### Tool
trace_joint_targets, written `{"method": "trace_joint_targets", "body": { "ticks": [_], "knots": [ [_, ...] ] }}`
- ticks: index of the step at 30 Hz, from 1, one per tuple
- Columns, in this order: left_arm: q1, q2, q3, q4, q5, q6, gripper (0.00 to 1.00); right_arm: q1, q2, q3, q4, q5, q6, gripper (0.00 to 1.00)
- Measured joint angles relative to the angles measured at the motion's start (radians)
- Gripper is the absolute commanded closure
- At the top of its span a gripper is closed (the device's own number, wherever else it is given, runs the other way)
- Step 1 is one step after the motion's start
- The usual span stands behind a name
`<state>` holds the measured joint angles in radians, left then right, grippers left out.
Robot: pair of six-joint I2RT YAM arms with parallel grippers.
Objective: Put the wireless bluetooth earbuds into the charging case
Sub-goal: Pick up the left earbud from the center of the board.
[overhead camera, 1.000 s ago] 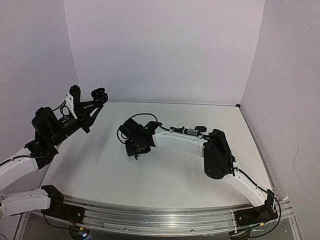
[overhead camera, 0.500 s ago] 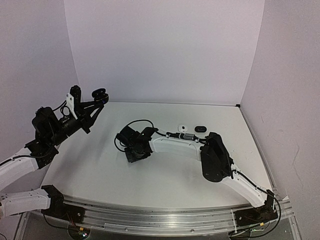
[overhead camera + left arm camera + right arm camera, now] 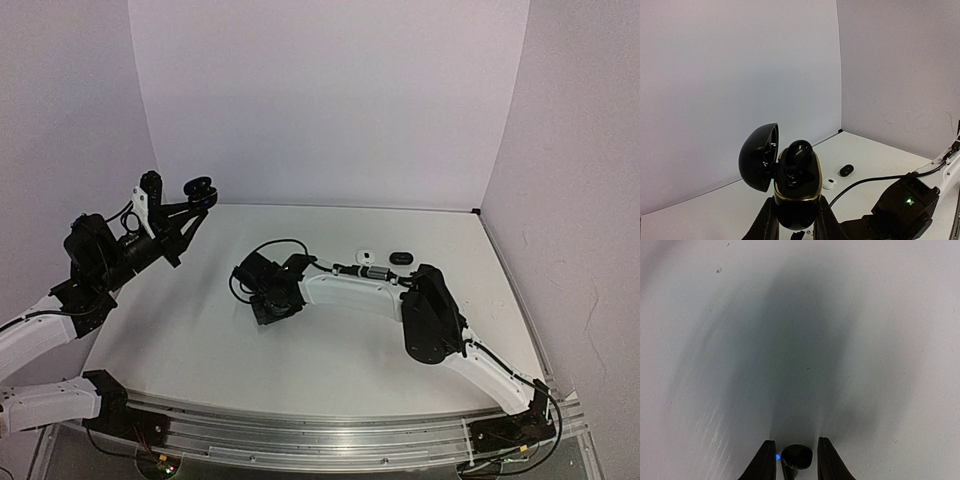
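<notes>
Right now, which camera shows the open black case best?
The left wrist view. There the left end effector grips the black case close up, lid flipped open, a black earbud inside. The top external view shows only a small dark blob at that arm's tip. The right wrist view misses it.

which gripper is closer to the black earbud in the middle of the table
Right. The right gripper is down at the table, straddling the black earbud. The left gripper is raised off to the left, shut on the open charging case.
</notes>
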<state>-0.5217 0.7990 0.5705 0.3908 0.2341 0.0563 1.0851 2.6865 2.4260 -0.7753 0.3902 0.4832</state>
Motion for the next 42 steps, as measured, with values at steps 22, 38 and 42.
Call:
{"method": "trace_joint_targets", "body": {
  "ticks": [22, 38, 42],
  "knots": [
    [0.0, 0.0, 0.0, 0.002, 0.023, 0.022, 1.0, -0.007, -0.001, 0.005, -0.002, -0.015, 0.011, 1.0],
    [0.0, -0.011, -0.001, 0.01, 0.028, 0.0, 1.0, -0.02, -0.401, -0.174, 0.215, 0.009, -0.065, 1.0],
    [0.0, -0.013, -0.003, 0.048, 0.042, -0.003, 1.0, 0.0, -0.6, -0.287, 0.446, 0.061, -0.179, 1.0]
  ]
}}
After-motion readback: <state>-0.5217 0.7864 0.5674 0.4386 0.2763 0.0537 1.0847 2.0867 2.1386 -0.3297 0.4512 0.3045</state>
